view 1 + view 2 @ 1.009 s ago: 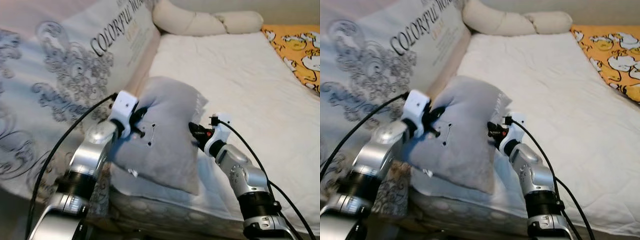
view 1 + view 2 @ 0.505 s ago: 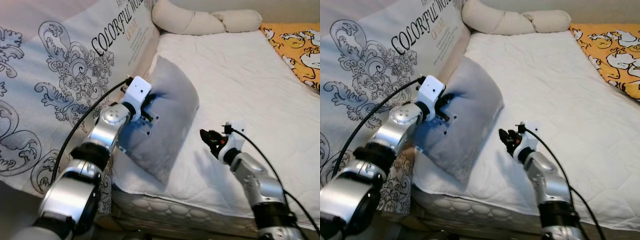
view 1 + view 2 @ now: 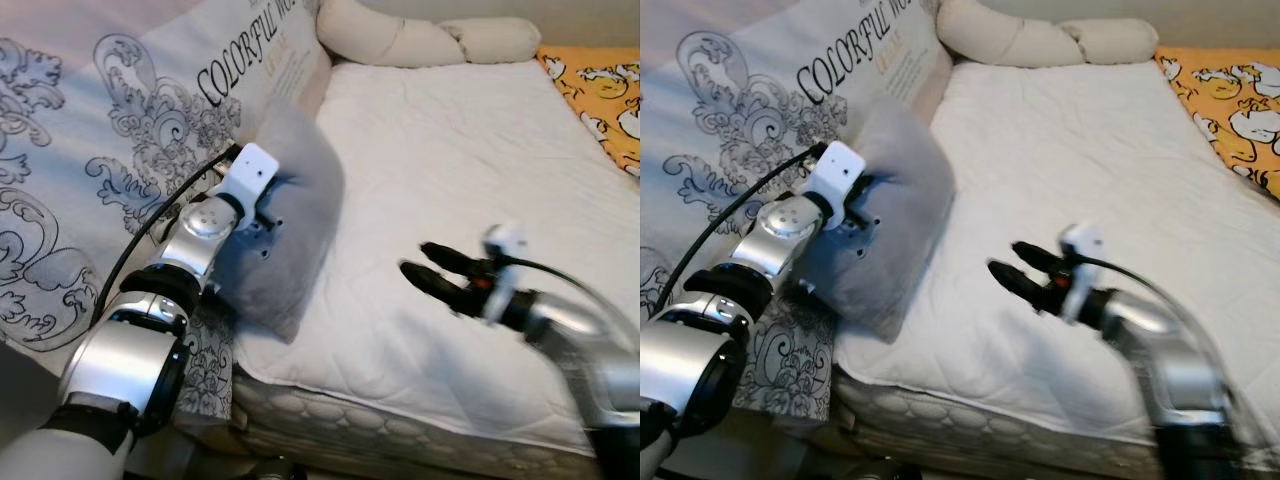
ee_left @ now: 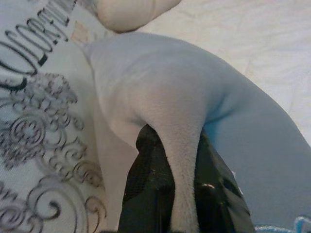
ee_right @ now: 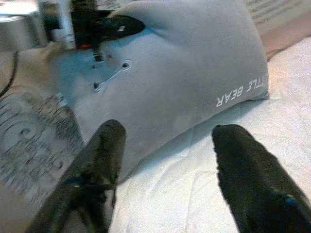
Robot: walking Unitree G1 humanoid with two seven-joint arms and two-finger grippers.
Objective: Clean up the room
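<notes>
A grey pillow (image 3: 290, 215) with white lettering stands on edge at the left side of the white mattress (image 3: 470, 170), leaning against the patterned headboard panel (image 3: 120, 170). My left gripper (image 3: 268, 208) is shut on a fold of this grey pillow (image 4: 165, 111), its black fingers (image 4: 146, 179) pinching the fabric. My right gripper (image 3: 428, 270) hovers open over the mattress, to the right of the pillow and apart from it. In the right wrist view its two fingers (image 5: 97, 160) frame the grey pillow (image 5: 184, 82).
A long cream bolster (image 3: 430, 40) lies across the far end of the mattress. An orange blanket with duck prints (image 3: 605, 95) covers the far right. The mattress front edge (image 3: 400, 430) is close below me. The headboard panel reads "COLORFUL".
My left gripper has carried the pillow left and tipped it up against the headboard panel. My right gripper has let go of the pillow and drawn away to the right over the mattress.
</notes>
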